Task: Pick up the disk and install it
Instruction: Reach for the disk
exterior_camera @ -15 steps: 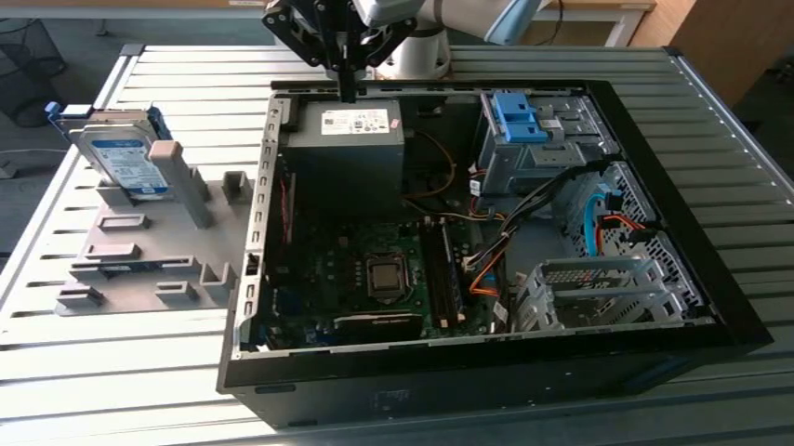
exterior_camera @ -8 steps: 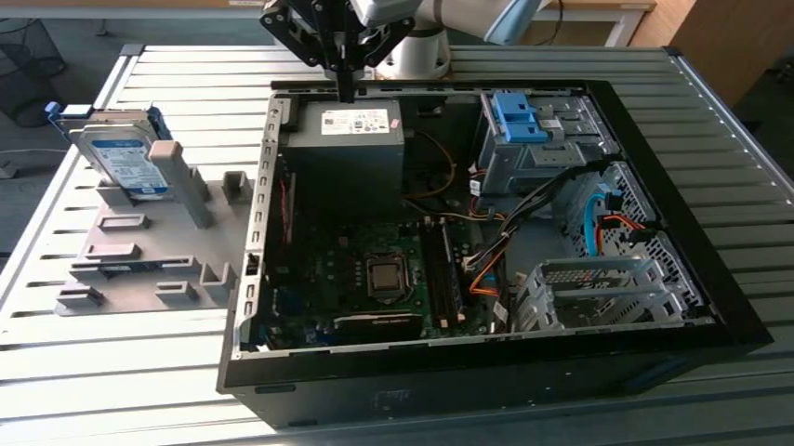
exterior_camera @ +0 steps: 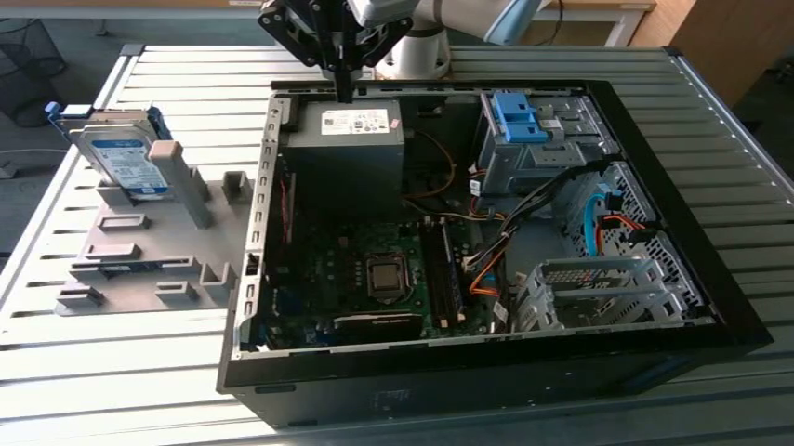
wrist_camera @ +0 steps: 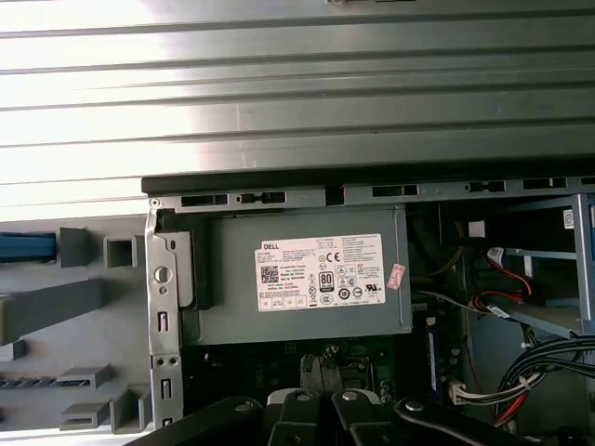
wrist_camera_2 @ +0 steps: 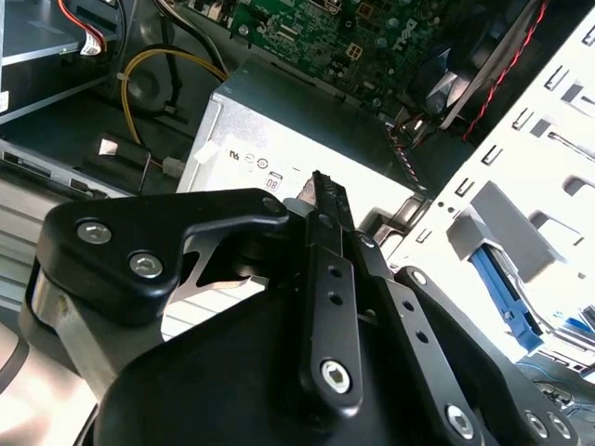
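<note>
The disk (exterior_camera: 118, 158), a silver drive with a white and blue label and blue rails, stands tilted on its edge in a grey fixture (exterior_camera: 137, 251) on the table, at the exterior view's left of the open computer case (exterior_camera: 694, 251). Its blue rail (wrist_camera: 23, 246) shows at the edge of the first wrist view. My gripper (exterior_camera: 341, 85) hangs over the far edge of the case, above the grey power supply (exterior_camera: 360, 130), well apart from the disk. Its black fingers (wrist_camera_2: 321, 200) are pressed together with nothing between them.
Inside the case lie a motherboard (exterior_camera: 372, 269), bundles of cables (exterior_camera: 496, 251), a drive bay with a blue latch (exterior_camera: 515, 116) and a perforated metal cage (exterior_camera: 596, 293). The case and fixture rest on a slatted metal table (exterior_camera: 125, 372).
</note>
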Robot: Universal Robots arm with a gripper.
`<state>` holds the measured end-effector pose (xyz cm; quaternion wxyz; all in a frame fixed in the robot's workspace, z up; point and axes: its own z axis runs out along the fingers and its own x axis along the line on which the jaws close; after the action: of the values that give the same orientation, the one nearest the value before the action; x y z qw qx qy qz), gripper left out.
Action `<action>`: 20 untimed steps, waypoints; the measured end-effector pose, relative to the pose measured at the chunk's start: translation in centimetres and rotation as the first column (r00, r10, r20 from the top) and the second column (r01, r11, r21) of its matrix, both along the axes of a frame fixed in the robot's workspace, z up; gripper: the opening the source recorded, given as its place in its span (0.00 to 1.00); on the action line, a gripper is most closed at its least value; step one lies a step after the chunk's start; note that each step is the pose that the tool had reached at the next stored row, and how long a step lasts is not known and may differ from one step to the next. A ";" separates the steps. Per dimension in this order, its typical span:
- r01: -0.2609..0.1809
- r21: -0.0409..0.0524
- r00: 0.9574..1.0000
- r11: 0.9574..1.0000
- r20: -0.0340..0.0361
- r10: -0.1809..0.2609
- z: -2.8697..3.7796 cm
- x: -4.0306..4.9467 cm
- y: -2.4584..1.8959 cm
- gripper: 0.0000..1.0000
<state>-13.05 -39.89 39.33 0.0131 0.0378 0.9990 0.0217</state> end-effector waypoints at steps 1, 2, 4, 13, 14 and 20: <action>0.000 0.000 1.000 1.000 0.000 0.000 0.00 -0.02 0.00 0.11; 0.000 0.000 1.000 1.000 0.000 0.000 0.00 -0.04 0.00 0.11; 0.000 0.000 1.000 1.000 0.000 0.000 0.00 -0.08 0.00 0.11; 0.000 0.000 1.000 1.000 0.000 0.000 0.00 -0.28 0.00 0.11; 0.000 0.000 1.000 1.000 0.000 0.000 0.00 -0.30 0.00 0.11; 0.000 0.000 1.000 1.000 0.000 0.000 0.00 -0.42 0.00 0.11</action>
<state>-13.47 -39.89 39.33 0.0131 0.0379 0.9990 0.0217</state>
